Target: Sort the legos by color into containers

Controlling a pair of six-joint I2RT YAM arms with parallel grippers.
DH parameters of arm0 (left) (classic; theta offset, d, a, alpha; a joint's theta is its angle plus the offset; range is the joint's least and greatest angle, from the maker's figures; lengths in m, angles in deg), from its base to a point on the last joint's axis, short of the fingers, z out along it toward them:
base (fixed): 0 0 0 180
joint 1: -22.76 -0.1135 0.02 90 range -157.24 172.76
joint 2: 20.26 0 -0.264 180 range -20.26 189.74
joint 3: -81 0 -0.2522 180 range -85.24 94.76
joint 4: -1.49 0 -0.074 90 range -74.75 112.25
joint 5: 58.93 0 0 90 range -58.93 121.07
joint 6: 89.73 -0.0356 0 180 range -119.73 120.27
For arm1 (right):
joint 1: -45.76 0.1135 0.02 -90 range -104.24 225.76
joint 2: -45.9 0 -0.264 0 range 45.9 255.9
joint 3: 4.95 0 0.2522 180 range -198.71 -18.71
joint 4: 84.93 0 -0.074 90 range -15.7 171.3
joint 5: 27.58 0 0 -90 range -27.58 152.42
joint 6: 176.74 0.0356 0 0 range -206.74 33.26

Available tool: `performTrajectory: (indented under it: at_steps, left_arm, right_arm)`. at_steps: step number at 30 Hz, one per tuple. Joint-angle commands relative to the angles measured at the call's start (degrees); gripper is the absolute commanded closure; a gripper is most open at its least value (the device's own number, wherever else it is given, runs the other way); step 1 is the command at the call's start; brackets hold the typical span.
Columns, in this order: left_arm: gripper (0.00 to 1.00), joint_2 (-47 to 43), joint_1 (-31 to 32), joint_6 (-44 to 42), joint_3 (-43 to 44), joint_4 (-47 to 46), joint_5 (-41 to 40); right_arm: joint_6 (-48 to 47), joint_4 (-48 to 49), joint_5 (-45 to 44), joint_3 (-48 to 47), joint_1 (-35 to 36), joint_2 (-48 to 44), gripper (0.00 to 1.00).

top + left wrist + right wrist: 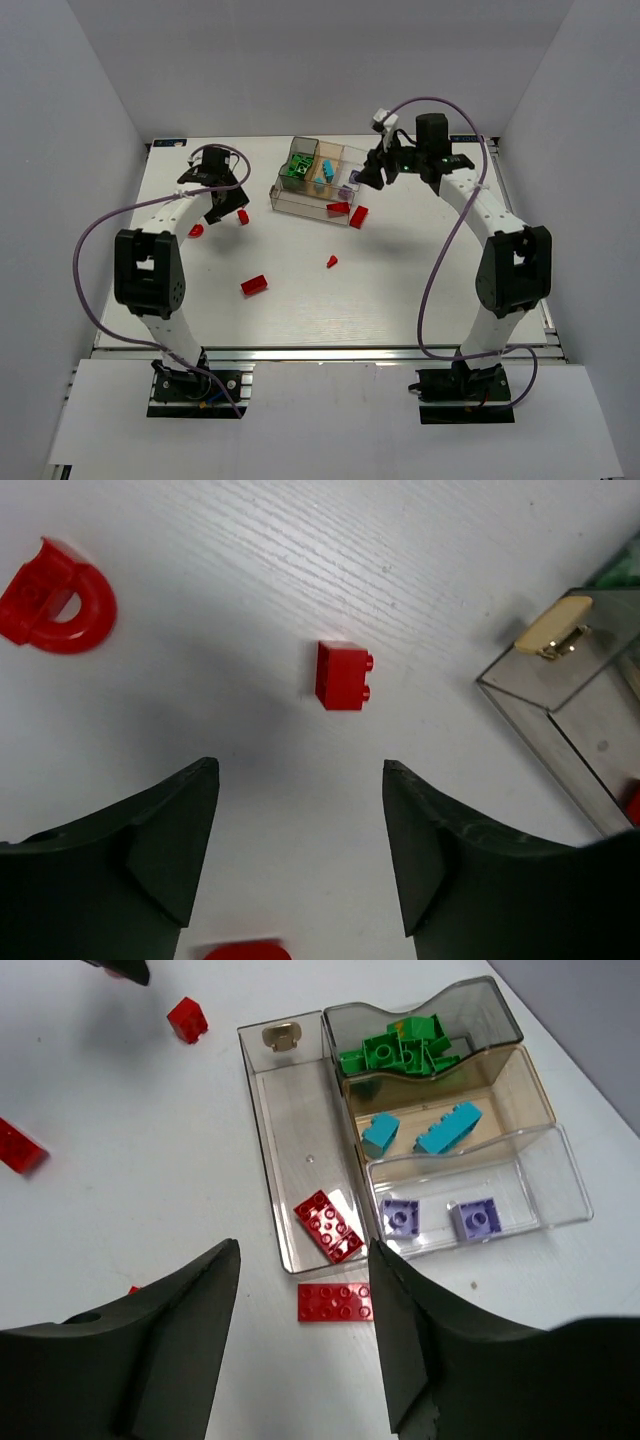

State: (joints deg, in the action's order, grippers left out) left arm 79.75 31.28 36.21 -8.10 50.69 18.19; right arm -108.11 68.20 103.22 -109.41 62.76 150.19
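Two cyan bricks (pixel 448 1127), two purple bricks (pixel 476 1218)

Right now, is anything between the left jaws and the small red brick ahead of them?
Nothing visible. The red brick lies on the table beyond the open left jaws; the red arch sits off to the left, the tray to the right.

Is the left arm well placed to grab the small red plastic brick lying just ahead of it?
Probably yes: the open left tool hangs just short of the small red plastic brick, with nothing lying between them.
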Motion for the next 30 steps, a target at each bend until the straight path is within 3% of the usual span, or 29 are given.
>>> performTrajectory:
  at_steps: [1,6,10,30]
  left_arm:
    - [0.21,3.7,-0.7,-1.2,6.8,1.4,2.2]
    - [0.19,11.3,-1.2,-2.5,14.7,3.2,3.9]
    - [0.24,14.6,-1.2,-2.8,16.6,2.9,5.9]
    - [0.33,18.6,-1.2,-4.0,14.1,1.7,9.2]
  right_arm:
    - [1.5,4.4,2.3,5.5,-1.3,-2.9,0.39]
    - [2.4,5.9,3.1,9.2,-2.8,-4.5,0.38]
    - [3.5,8.4,2.8,11.5,-3.3,-5.2,0.38]
    - [4.7,9.9,2.4,14.6,-4.9,-5.6,0.38]
